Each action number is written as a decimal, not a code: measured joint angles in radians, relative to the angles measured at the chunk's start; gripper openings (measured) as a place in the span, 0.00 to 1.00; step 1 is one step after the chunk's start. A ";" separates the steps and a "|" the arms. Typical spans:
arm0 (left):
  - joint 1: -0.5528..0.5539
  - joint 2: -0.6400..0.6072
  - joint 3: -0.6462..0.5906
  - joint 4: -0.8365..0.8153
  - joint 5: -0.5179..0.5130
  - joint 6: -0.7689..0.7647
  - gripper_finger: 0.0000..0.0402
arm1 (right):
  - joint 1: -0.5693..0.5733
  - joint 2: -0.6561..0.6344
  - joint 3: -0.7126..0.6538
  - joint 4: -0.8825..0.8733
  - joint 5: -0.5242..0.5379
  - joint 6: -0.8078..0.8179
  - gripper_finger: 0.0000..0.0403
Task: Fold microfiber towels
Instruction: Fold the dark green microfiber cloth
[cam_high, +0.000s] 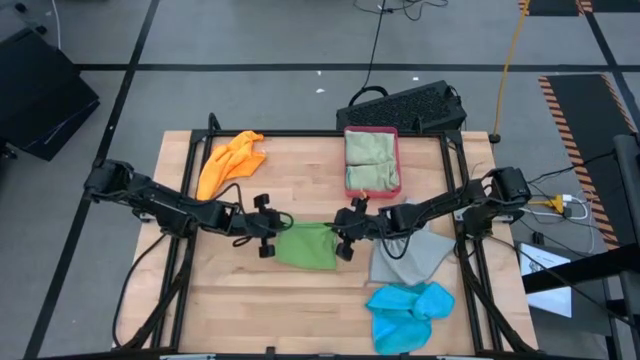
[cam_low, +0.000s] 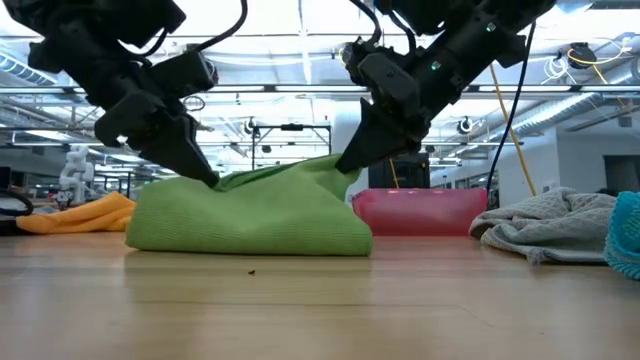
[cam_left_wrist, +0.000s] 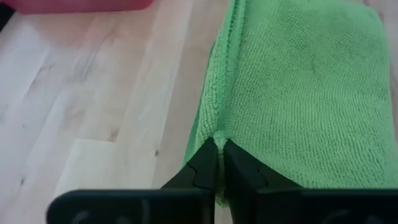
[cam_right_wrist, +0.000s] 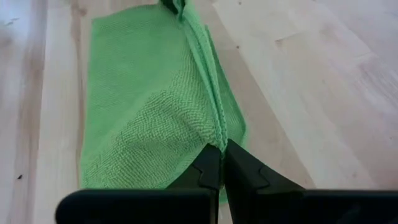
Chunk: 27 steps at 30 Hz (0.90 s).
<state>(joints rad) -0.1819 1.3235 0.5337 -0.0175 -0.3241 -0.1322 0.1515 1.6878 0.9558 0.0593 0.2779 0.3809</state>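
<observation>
Now both end effectors, left (cam_high: 268, 238) and right (cam_high: 345, 236), pinch opposite green towel (cam_high: 308, 246) corners.

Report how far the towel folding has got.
Done: pale sage green folded towels lie in the pink-red plastic tray. In hand: the left gripper and right gripper pinch the bright green microfiber towel. Left: the orange, grey and bright blue towels lie crumpled.

No readable text
No lettering, label, brand, number or sign can be made out in any view, neither on the table and cloths nor in the room behind
</observation>
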 joint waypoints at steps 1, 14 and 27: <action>0.003 0.000 -0.003 0.002 0.000 -0.001 0.08 | -0.003 0.000 0.000 0.000 -0.015 0.001 0.01; 0.006 0.026 -0.037 0.051 0.001 -0.035 0.05 | -0.035 0.101 0.000 0.043 -0.045 0.025 0.01; 0.030 -0.029 -0.019 0.097 0.009 -0.062 0.20 | -0.032 0.057 0.000 0.019 0.041 0.007 0.31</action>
<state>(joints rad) -0.1522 1.2947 0.5151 0.0790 -0.3148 -0.1942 0.1197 1.7450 0.9554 0.0781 0.3184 0.3878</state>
